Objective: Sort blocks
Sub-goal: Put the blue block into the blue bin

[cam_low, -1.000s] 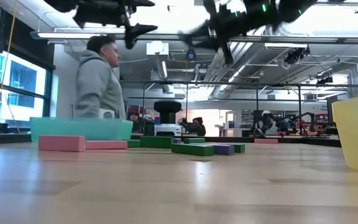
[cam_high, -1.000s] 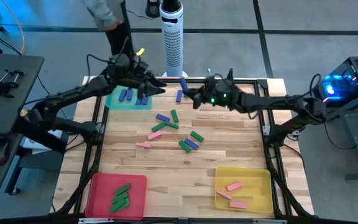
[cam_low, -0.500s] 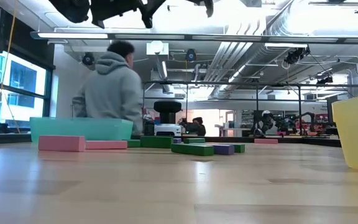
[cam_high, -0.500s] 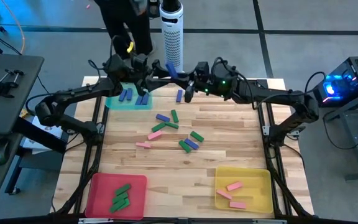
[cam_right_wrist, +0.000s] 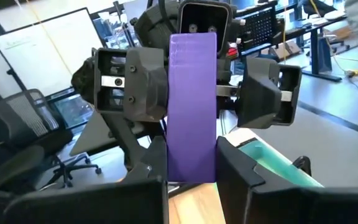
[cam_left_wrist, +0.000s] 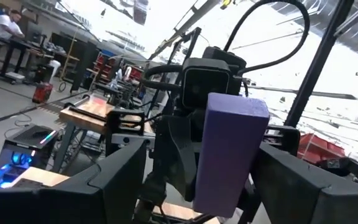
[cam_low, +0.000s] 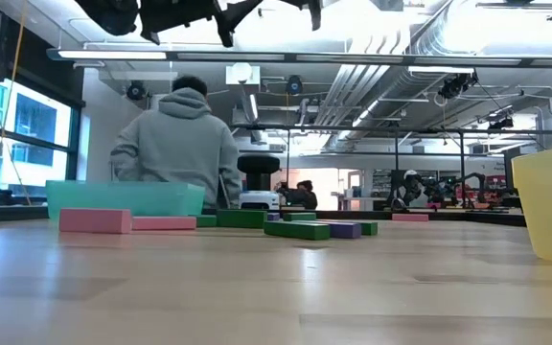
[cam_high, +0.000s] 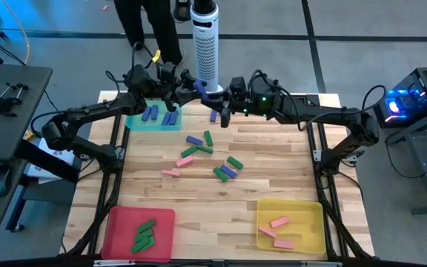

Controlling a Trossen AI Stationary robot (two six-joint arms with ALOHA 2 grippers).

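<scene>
Nearest the front edge of the wooden table (cam_high: 288,170) sit the red tray (cam_high: 117,222) with green blocks (cam_high: 144,234) and the yellow tray (cam_high: 310,215) with pink ones. Mid-table lie loose blocks (cam_high: 206,156); farther back, the teal tray (cam_high: 136,121). Above the far edge, the right gripper (cam_high: 212,89) clamps a blue block (cam_high: 201,87) between the left gripper's (cam_high: 191,84) wide-spread fingers. Beyond stands a person in a grey hoodie (cam_low: 177,144).

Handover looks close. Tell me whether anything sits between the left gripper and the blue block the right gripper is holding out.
Nothing visible does. The blue block held by the right gripper stands between the open fingers of the left gripper, high above the table beside the teal tray.
</scene>
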